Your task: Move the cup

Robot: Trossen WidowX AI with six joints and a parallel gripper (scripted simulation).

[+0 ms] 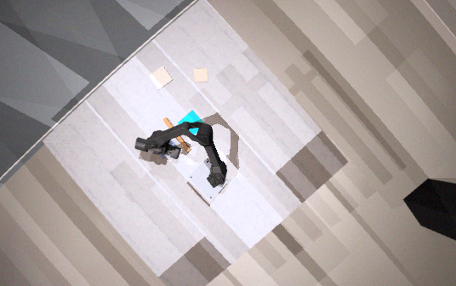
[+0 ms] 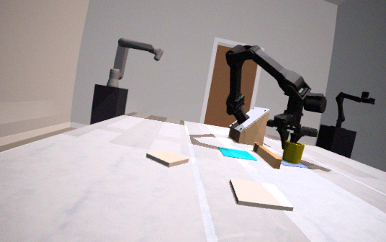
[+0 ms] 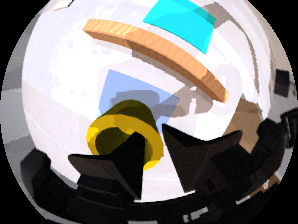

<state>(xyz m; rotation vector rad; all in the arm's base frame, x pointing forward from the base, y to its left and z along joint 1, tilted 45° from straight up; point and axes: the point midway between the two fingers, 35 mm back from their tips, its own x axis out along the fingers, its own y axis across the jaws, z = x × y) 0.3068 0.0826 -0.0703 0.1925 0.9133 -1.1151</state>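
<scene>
The claw (image 1: 167,153) (image 2: 289,143) (image 3: 152,128) straddled the upright cup's (image 2: 293,153) (image 3: 97,131) wall, partly spread, likely for a rim grip; contact was unclear. The cup stood on the blue pad (image 2: 296,165) (image 3: 112,87). Toward one o'clock in the wrist view, a wooden bar (image 1: 171,126) (image 2: 267,155) (image 3: 155,50) barred low travel to the cyan pad (image 1: 191,116) (image 2: 238,153) (image 3: 185,22).
</scene>
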